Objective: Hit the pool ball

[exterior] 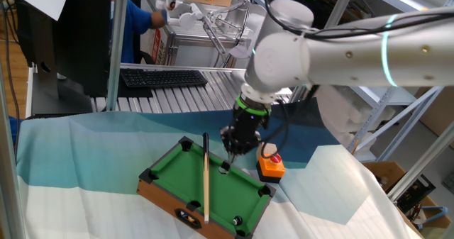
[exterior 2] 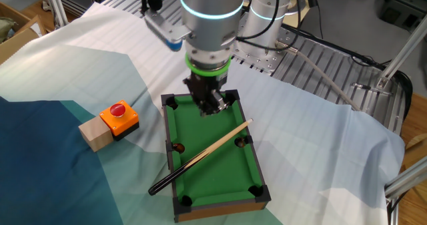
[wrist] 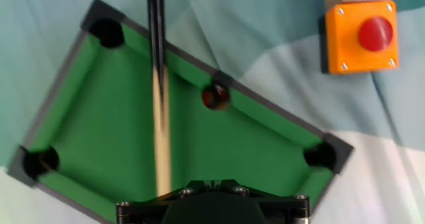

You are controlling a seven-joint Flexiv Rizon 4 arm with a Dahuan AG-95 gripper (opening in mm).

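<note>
The pool ball (wrist: 215, 96) is a tiny dark reddish ball with a pale glint. It sits against the long rail of the green pool table (wrist: 259, 147) on the side nearest the orange box. It also shows in the other fixed view (exterior 2: 178, 147). The wooden cue stick (wrist: 158, 104) lies loose across the felt, left of the ball. My gripper (wrist: 212, 183) hangs above the table's far end (exterior 2: 212, 108), apart from both ball and cue. Its fingertips look pressed together and hold nothing. In the hand view only its dark base shows.
An orange button box (wrist: 360, 36) with a red button stands next to a wooden block beside the table, on the ball's side (exterior: 270, 167). Black pocket holes (wrist: 107, 32) sit at the table's corners. A keyboard (exterior: 163, 77) lies behind on the metal bench.
</note>
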